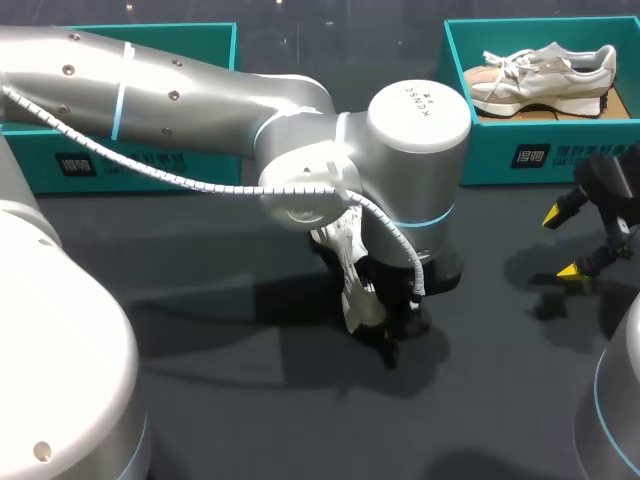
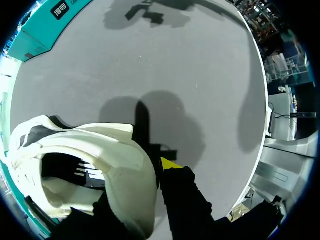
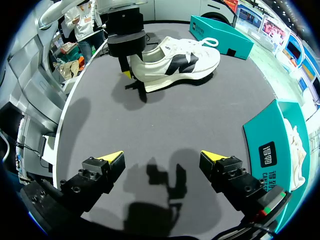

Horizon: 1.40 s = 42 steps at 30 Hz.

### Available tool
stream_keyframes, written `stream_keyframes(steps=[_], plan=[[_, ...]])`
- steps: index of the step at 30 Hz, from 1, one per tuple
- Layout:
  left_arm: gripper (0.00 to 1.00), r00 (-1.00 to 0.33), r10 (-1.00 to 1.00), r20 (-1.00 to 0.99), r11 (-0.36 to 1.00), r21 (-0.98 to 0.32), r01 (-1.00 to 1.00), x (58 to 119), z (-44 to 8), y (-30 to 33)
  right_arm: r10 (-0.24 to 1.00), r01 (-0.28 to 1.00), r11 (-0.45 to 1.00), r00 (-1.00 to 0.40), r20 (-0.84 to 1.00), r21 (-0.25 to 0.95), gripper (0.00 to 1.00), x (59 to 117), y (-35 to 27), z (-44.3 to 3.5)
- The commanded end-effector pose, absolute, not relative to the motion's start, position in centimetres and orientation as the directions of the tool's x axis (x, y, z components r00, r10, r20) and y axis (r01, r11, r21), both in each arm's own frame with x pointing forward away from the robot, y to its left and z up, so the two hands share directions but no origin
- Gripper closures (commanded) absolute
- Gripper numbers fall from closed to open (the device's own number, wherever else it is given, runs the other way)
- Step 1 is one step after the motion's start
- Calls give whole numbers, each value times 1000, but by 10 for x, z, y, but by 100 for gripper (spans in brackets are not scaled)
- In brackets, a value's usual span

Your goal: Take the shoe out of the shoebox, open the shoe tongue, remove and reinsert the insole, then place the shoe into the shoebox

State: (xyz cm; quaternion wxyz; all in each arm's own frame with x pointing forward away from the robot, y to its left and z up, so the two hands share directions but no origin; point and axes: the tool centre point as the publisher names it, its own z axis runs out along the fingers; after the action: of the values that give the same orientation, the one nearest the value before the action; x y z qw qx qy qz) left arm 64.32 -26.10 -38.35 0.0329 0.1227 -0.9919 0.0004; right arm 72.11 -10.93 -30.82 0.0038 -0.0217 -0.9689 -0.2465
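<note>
Shoe (image 3: 175,62) out, on desk (image 3: 165,115); L hand (image 3: 132,70) pinches it, R hand (image 3: 162,162) spread. Only 1st step looks done; rest pending.

Two shoes are counted: one black-and-white shoe (image 3: 175,62) on the table and one cream shoe (image 1: 540,75) lying in a box. Two teal shoeboxes are seen, a left shoebox (image 1: 215,45) and a right shoebox (image 1: 480,150). Two robot arms are present, a left arm (image 1: 180,90) and a right arm (image 1: 618,410). One gripper is carried by each: the left gripper (image 3: 132,70) and the right gripper (image 3: 161,160). Two yellow tips (image 3: 112,157) are shown on the right gripper. Only one yellow tip (image 2: 170,163) is visible on the left gripper in its own wrist view.
</note>
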Motion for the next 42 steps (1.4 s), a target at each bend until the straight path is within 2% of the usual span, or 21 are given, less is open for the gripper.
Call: stream_keyframes(steps=[1,13,19,24,38,42], plan=[[100,-972,-224,77,974,-1,-225,644,-376,-254,41,44,879,-999,18,476,0,721,-109,-308],[100,-993,-64,100,996,75,-57,677,-310,-225,41,44,879,-999,18,476,0,721,-109,-308],[100,-994,-41,106,998,48,-36,707,-271,-204,41,44,879,-999,18,476,0,721,-109,-308],[100,-1000,10,18,997,71,12,732,-239,-187,41,44,879,-999,18,476,0,721,-109,-308],[100,-999,15,48,998,62,18,730,-240,-187,41,44,879,-999,18,476,0,721,-109,-308],[100,-998,56,40,998,19,57,742,-217,-176,41,44,879,-999,18,476,0,721,-109,-308]])
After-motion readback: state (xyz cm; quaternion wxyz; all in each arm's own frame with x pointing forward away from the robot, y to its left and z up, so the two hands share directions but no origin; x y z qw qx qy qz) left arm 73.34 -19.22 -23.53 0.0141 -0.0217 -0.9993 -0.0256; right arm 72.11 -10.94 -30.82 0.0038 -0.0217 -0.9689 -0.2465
